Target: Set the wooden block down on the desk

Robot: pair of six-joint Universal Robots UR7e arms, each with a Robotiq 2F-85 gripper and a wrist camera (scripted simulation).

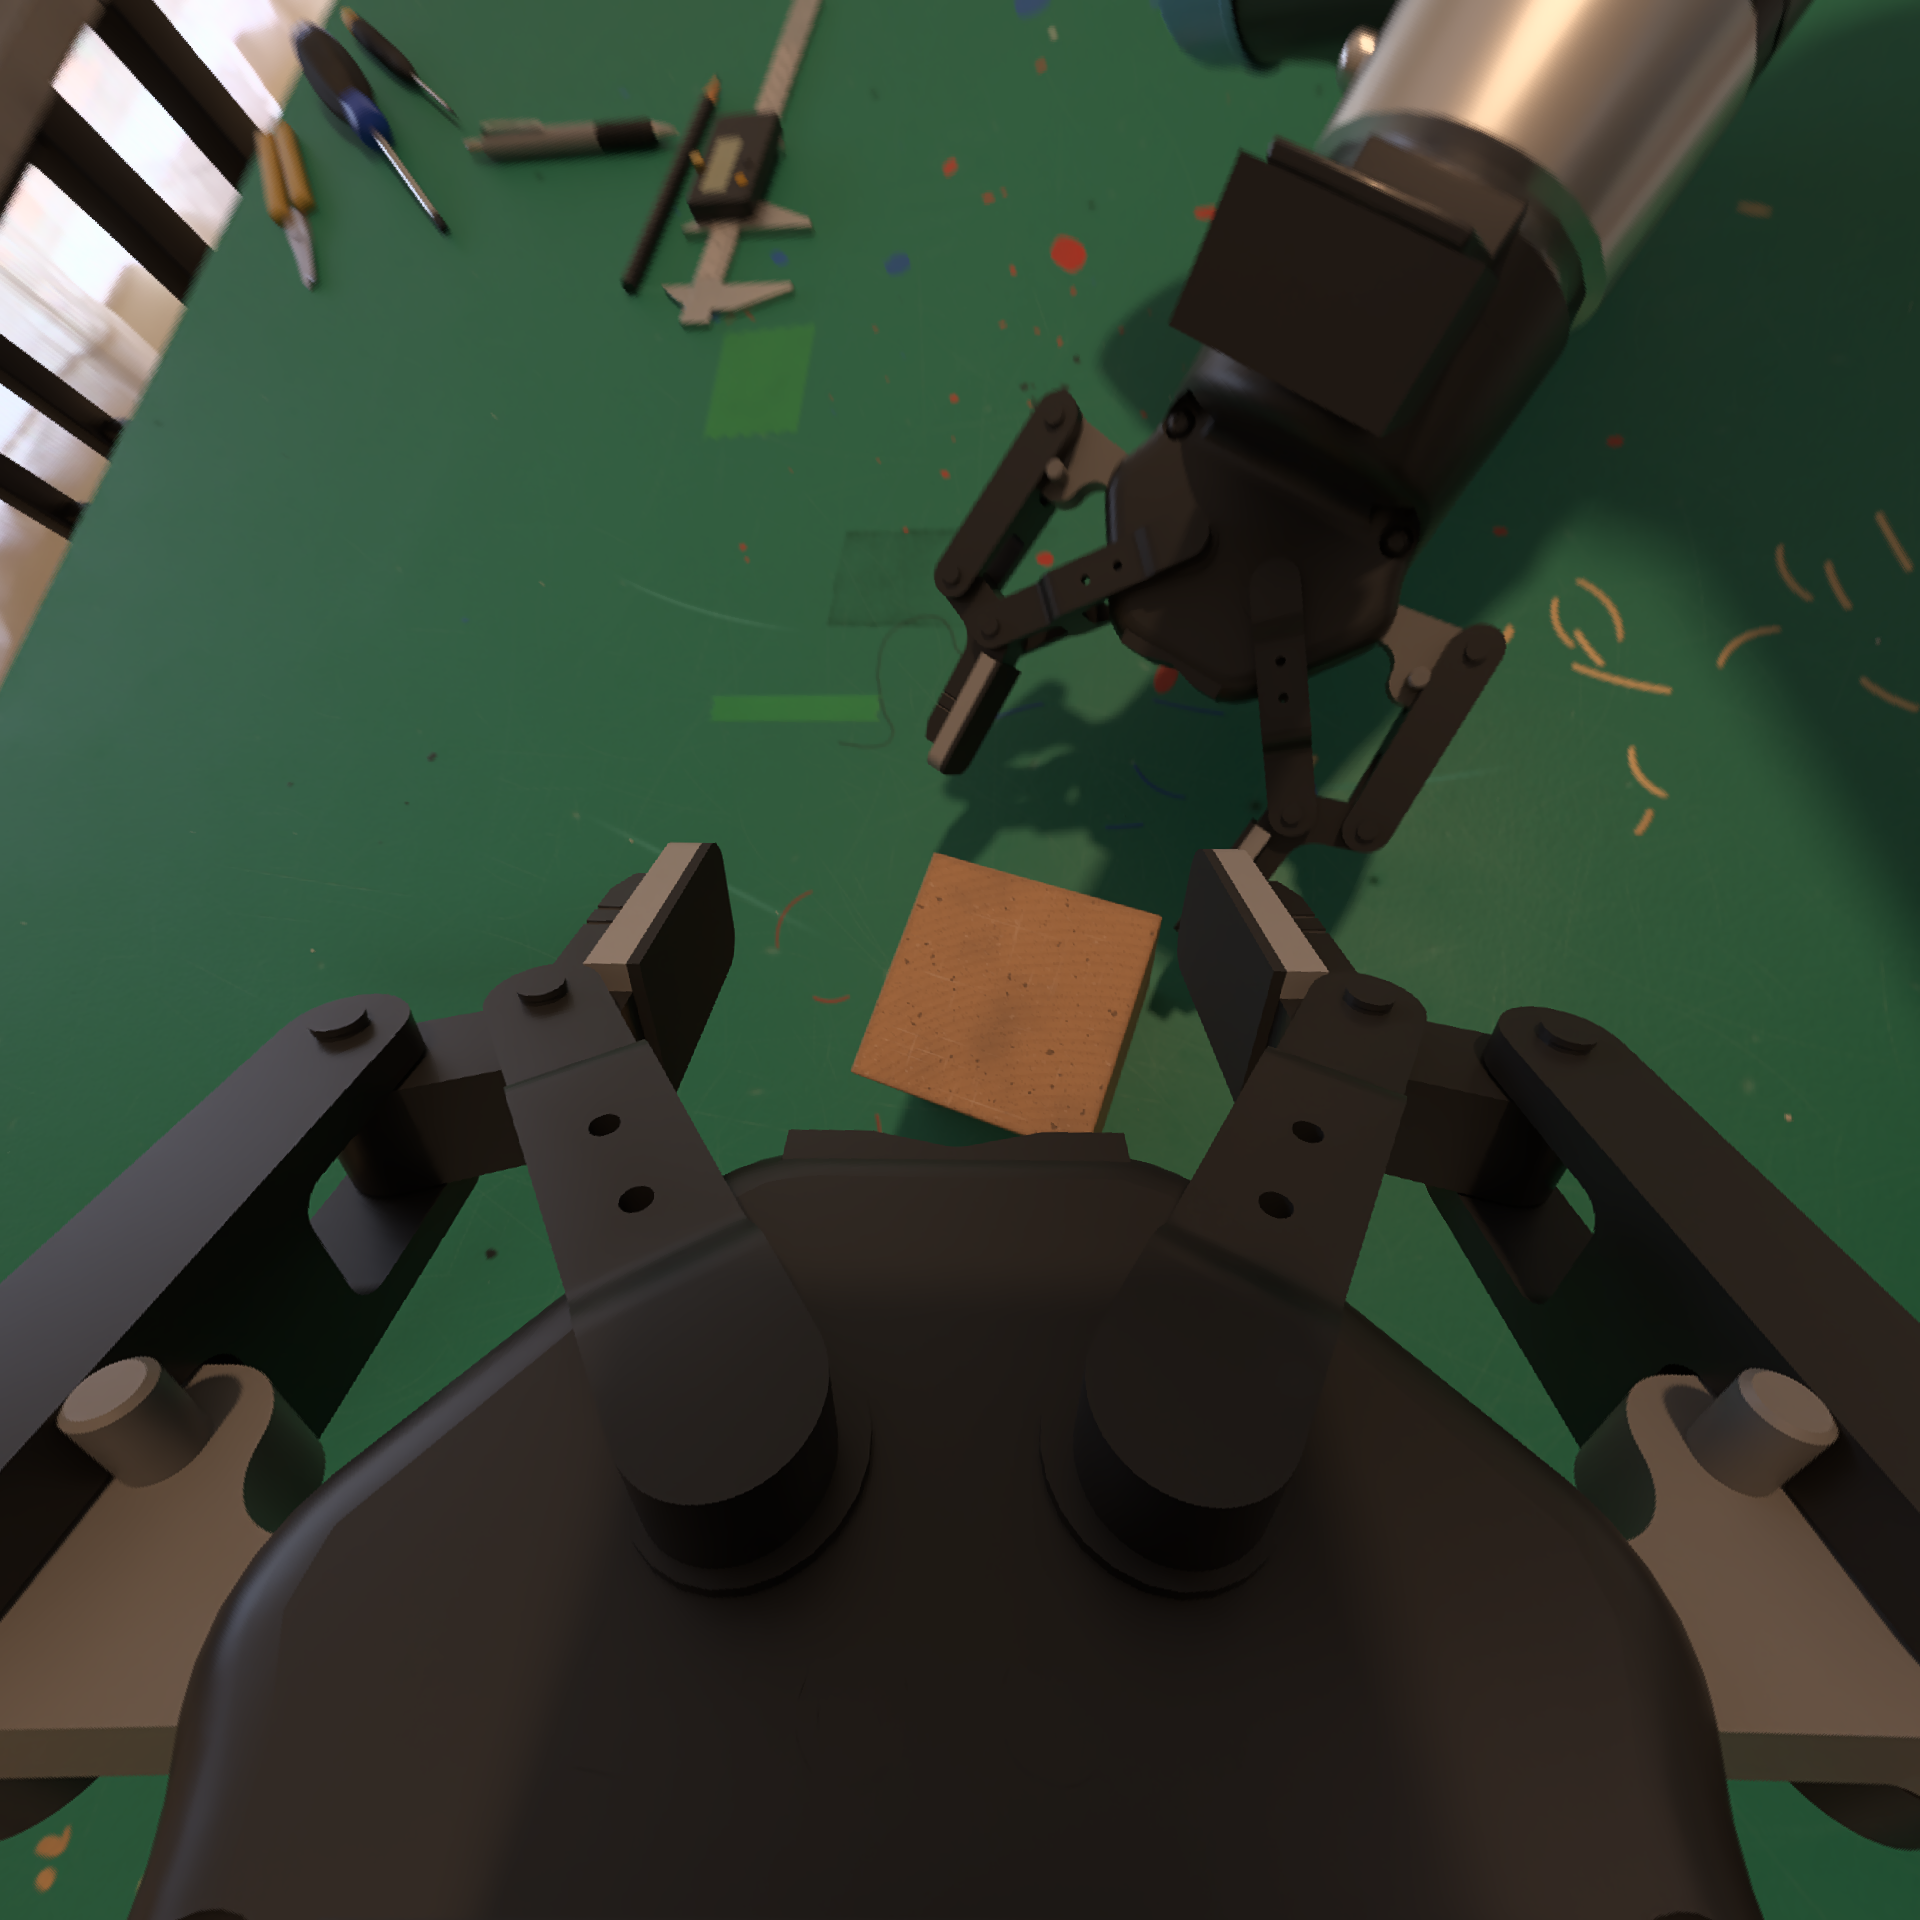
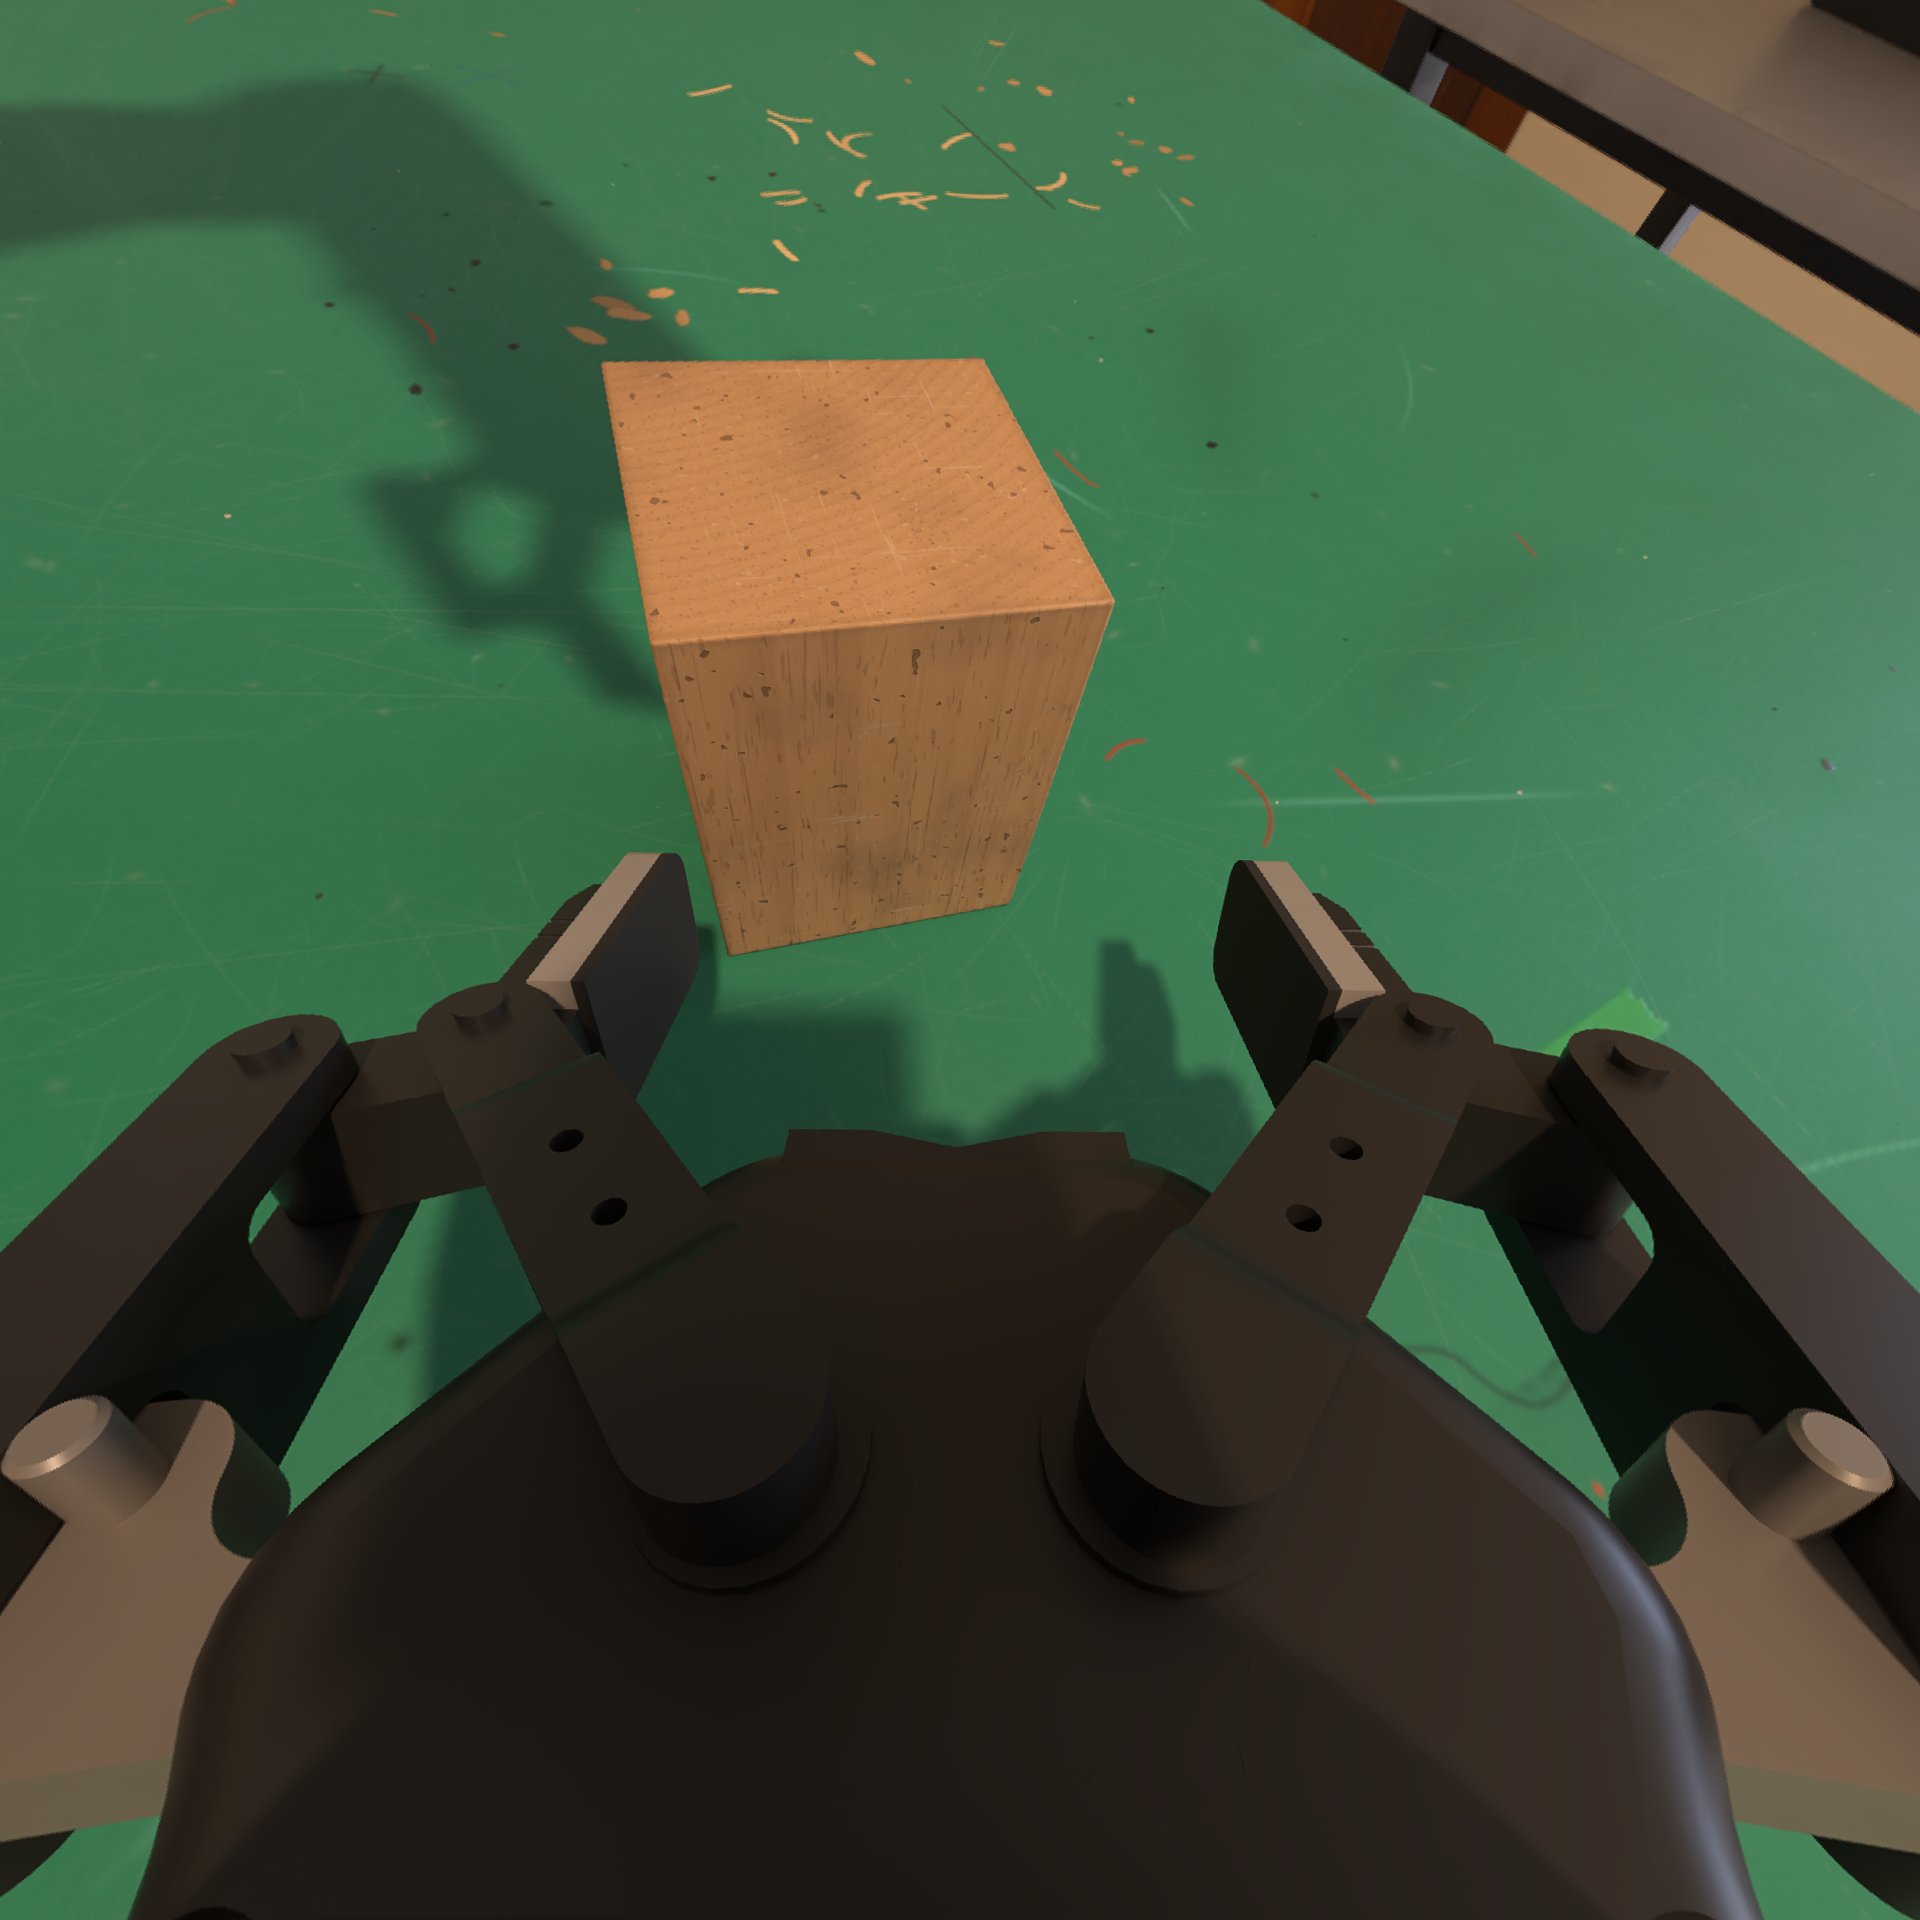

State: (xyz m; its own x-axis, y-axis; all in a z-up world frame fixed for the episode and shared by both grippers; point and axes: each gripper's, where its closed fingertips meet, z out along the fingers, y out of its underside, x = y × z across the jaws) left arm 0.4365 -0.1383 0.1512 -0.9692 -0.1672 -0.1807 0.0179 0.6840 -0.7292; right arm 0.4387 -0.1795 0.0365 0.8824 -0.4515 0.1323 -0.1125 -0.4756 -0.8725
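The block (image 2: 862,644) stood upright on the green desk (image 2: 1455,623), touched by neither gripper. The left gripper (image 1: 956,935) hung above it, fingers spread; the right gripper (image 2: 951,935) sat near it, fingers also spread. The placing looked done; only backing away seemed left.

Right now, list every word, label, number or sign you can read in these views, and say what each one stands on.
No text can be read in either view.
Digital caliper: its display and scale are too small and blurred to read.
Marker pen: any print on the barrel is too blurred to read.
Wooden block: bare wood, no label.
Orange marks on the desk: loose strokes, not letters.
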